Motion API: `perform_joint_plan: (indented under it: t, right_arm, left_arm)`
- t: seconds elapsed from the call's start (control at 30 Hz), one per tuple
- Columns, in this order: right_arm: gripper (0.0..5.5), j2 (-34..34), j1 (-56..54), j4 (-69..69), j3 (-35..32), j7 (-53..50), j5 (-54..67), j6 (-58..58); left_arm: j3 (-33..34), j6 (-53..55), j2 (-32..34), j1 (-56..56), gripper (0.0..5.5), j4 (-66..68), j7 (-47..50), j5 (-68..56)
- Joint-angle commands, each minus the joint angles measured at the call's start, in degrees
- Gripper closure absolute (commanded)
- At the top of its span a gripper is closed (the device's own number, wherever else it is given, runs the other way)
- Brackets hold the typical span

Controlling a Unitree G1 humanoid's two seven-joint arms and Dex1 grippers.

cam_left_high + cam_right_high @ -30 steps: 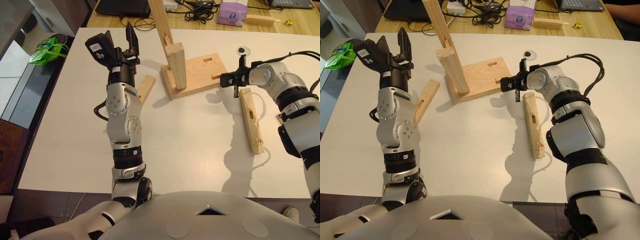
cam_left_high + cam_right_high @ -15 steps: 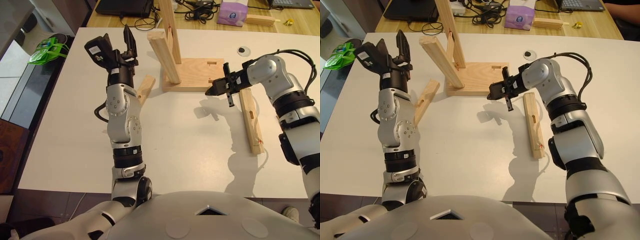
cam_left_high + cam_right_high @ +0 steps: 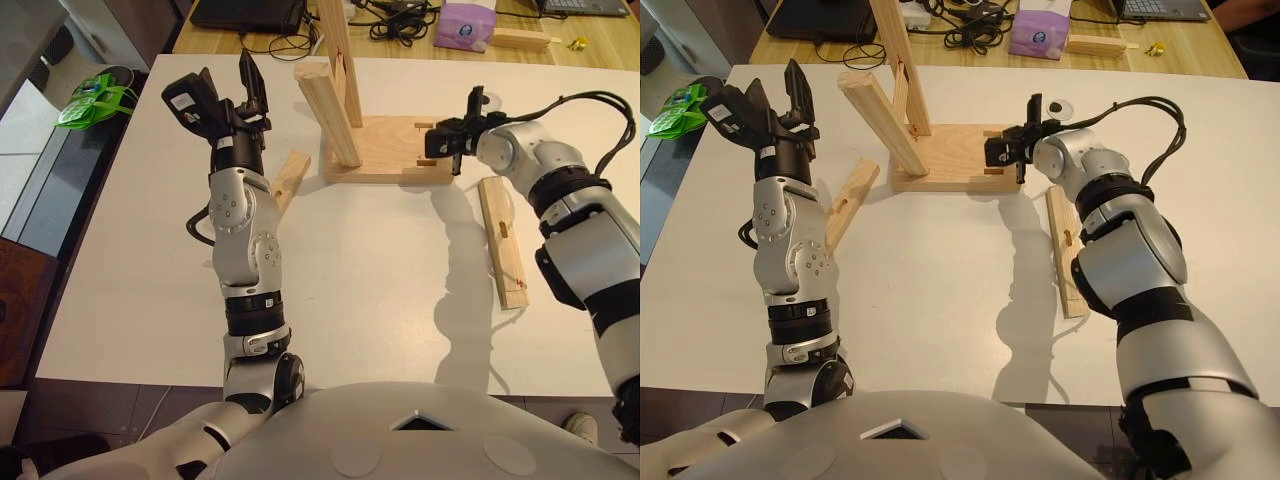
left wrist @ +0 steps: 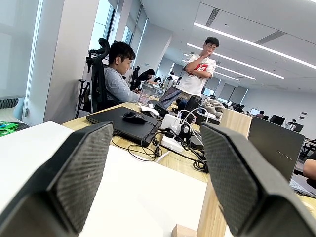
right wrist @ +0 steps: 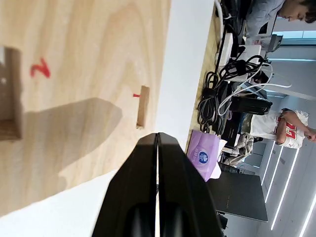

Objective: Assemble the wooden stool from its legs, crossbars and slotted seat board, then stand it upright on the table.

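1. Change: half a second ago the right gripper hung off the front right corner of the seat board. It is now up over the board's right end. The board was skewed one second ago and has lain square to the bench edge since the half-second mark. The left arm has barely shifted.
2. Upper left of the head view: the left gripper is raised off the bench, pointing away from the robot. Its fingers are spread wide and grasp nothing.
3. Just right of the left arm, a loose slotted bar lies flat on the bench, partly behind the arm.
4. Upper centre: the seat board lies flat. Two legs stand at its left end. The tall leg runs out of the frame's top, and the short leg tilts toward the upper left.
5. Upper right: the right gripper's fingers are clenched together on nothing, next to the slots in the board's right end. Contact with the wood cannot be told.
6. Right of centre: a second loose bar lies lengthwise on the bench, apart from the board.
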Motion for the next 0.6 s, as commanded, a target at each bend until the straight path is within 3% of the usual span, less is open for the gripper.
perform_joint_plan:
  t: [0.03,0.23,0.47,0.6]
  right_arm:
    - [5.5,-2.3,2.3,0.2,-0.3,20.6,2.9,-9.7]
    - [5.5,-5.1,2.5,-4.4,-3.4,43.5,11.5,-15.1]
    - [5.5,-5.8,6.8,-18.4,-8.3,60.0,24.4,-12.1]
    - [5.5,-4.9,10.9,-27.8,-9.7,63.5,29.6,-7.7]
  left_arm:
    - [0.2,0.7,0.4,-0.5,2.24,0.3,0.0,0.0]
    - [0.4,0.4,0.4,-0.9,2.24,0.4,0.4,0.0]
    - [0.8,0.0,0.4,-0.5,2.24,0.5,0.7,0.1]
    - [1.3,0.0,0.5,-0.6,2.24,0.6,0.9,0.1]
